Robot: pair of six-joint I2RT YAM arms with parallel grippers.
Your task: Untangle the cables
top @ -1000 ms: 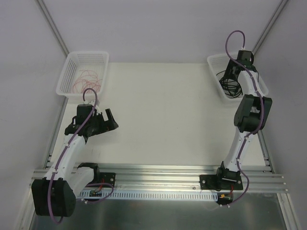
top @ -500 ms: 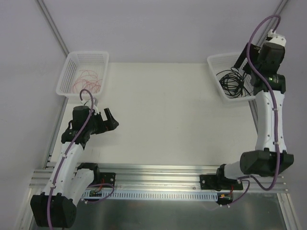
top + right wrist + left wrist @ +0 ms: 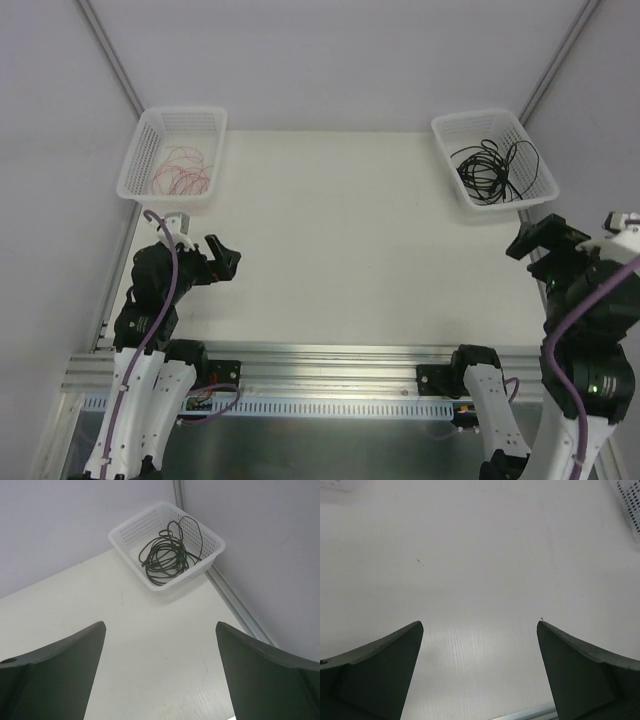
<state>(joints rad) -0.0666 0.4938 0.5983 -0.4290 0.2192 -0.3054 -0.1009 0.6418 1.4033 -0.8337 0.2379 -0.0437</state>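
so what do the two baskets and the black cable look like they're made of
Left basket and right basket: white moulded plastic, judging by the gridded perforated walls; faint sheen. Black cable: probably plastic- or rubber-jacketed cord, matte, lying in springy loops.

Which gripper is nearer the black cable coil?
Right: right gripper is on the near side of the black cable coil; left gripper sits across the table, by the red wires.

You get bright, even, diffuse light over the white table (image 3: 350, 230); shadows are faint, a soft one lying beside the right basket (image 3: 131, 530). In your left wrist view, mild glare whitens the near table and the dark fingers (image 3: 375, 675) look soft-edged.
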